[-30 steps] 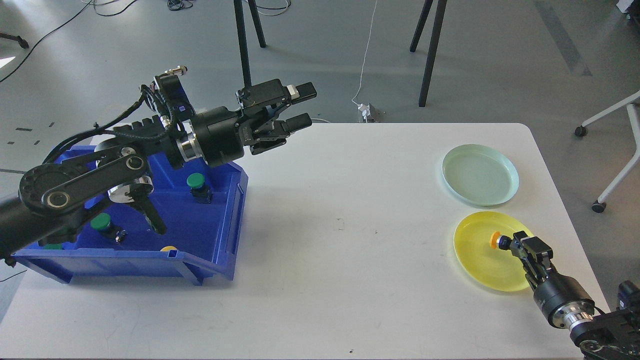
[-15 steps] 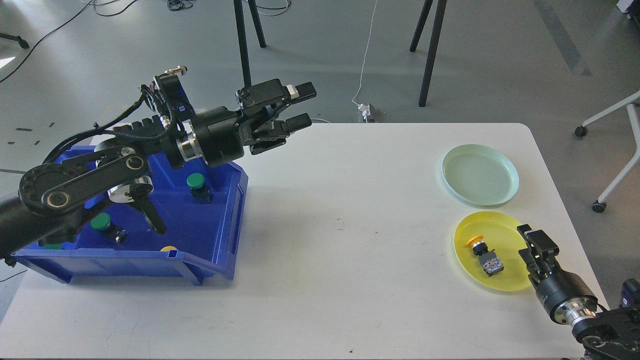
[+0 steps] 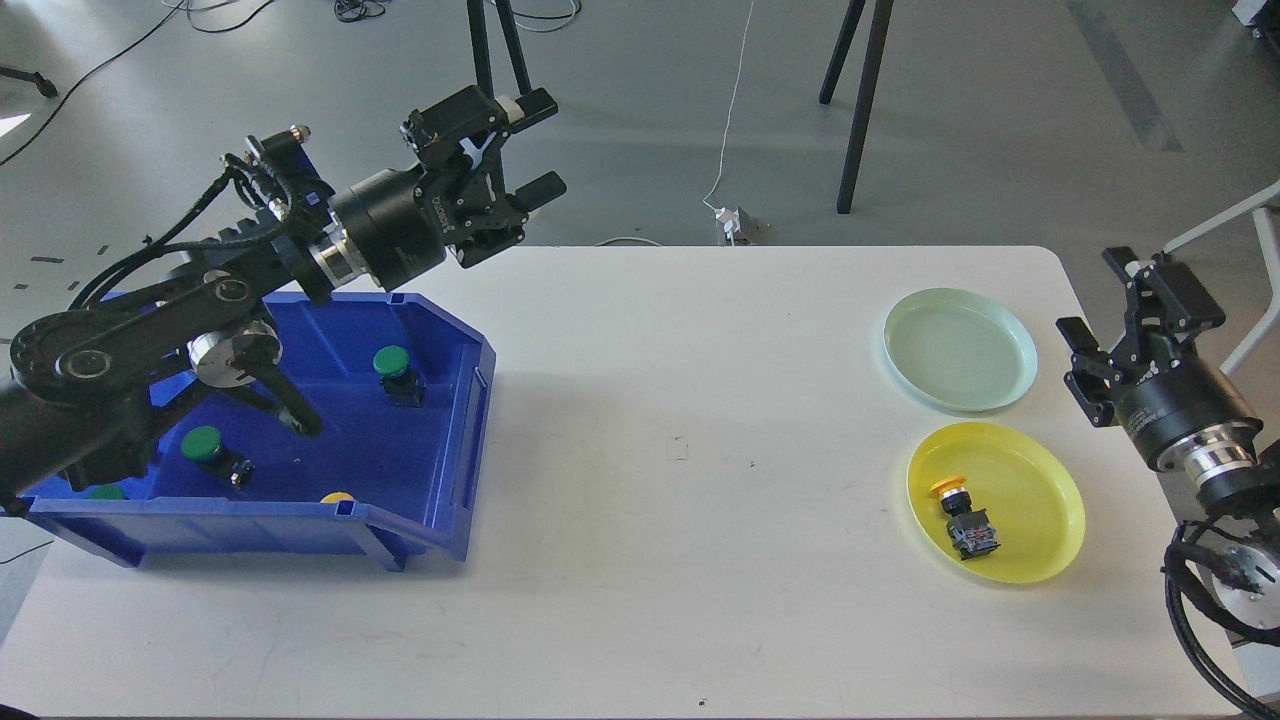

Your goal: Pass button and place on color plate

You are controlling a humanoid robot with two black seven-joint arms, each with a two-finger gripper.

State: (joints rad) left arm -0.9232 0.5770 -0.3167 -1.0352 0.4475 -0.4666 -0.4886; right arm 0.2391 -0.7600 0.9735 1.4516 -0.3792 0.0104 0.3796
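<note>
A yellow-capped button [image 3: 962, 515] lies on its side on the yellow plate [image 3: 1040, 500] at the table's right. A pale green plate [image 3: 960, 350] sits behind it, empty. My right gripper [image 3: 1100, 295] is open and empty, raised beside the green plate's right edge. My left gripper [image 3: 540, 145] is open and empty, held high above the far edge of the table behind the blue bin [image 3: 440, 500]. In the bin lie green-capped buttons [image 3: 392, 362] [image 3: 203, 444] and a yellow cap [image 3: 337, 496] at the front wall.
The white table [image 3: 690, 520] holds the bin at the left and the two plates at the right. Black stand legs [image 3: 860, 100] and cables stand on the floor behind. A chair base [image 3: 1215, 290] is at the right.
My right gripper let go of the yellow button on the yellow plate, then rose and drew back to the right. My left gripper moved up and to the left.
</note>
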